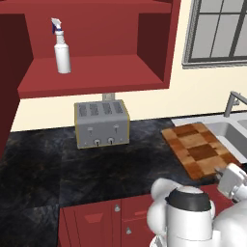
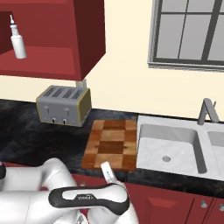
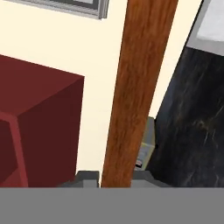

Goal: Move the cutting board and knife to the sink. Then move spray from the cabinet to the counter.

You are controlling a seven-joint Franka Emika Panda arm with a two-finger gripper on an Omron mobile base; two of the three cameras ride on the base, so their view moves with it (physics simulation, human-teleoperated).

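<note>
1. Left base view: the cutting board [image 1: 198, 148], checkered in light and dark brown, is held up above the black marbled counter [image 1: 72, 169], by the sink [image 1: 230, 131]. The white arm reaches in from the lower right to the board's near corner. The spray [image 1: 61, 47] stands upright on the shelf of the open red cabinet [image 1: 96, 72], well apart from the board. A silver four-slot toaster [image 1: 102, 123] sits on the counter below the cabinet, against the cream wall. A grey faucet [image 1: 234, 102] rises behind the sink.

2. Right base view: the board [image 2: 111, 143] is held above the counter, just left of the white basin [image 2: 168, 146]. The arm's hand meets the board's near edge, at the front of the counter [image 2: 26, 131]. The toaster [image 2: 64, 105] stands to the board's left. The spray bottle [image 2: 18, 39] stands on the cabinet shelf [image 2: 43, 61].

3. Hand view: the board's brown wooden edge [image 3: 135, 87] runs up from between the two fingertips of the gripper [image 3: 116, 177], which is clamped on the board's edge. The view is rolled; the counter [image 3: 192, 122] shows on the right, the red cabinet [image 3: 39, 127] on the left, and a sliver of the toaster [image 3: 148, 148] behind the board.
</note>
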